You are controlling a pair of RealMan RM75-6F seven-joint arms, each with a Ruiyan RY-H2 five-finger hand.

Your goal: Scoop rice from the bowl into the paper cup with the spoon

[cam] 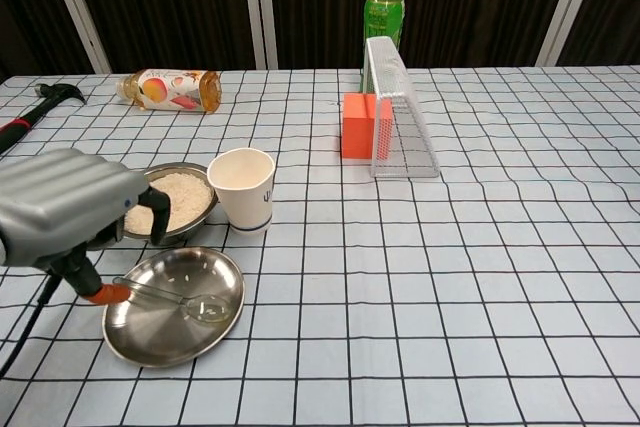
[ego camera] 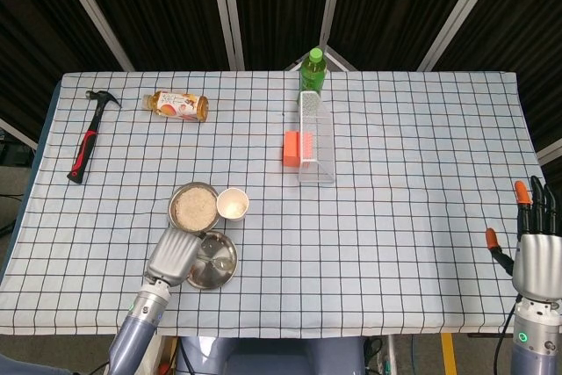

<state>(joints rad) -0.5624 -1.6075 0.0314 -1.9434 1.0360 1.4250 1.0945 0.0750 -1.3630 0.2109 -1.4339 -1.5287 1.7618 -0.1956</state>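
A steel bowl of rice sits front left, with the white paper cup upright beside it on the right. Just in front lies a steel plate. My left hand hovers over the plate's left rim and has let go of the handle of the spoon. The spoon's head rests low in the plate, and I see no rice in it. My right hand stands at the table's front right corner, far from all of this, fingers apart and holding nothing.
A hammer lies at the far left, and a tea bottle lies on its side at the back. Mid-table stand a green bottle, an orange block and a white mesh rack.
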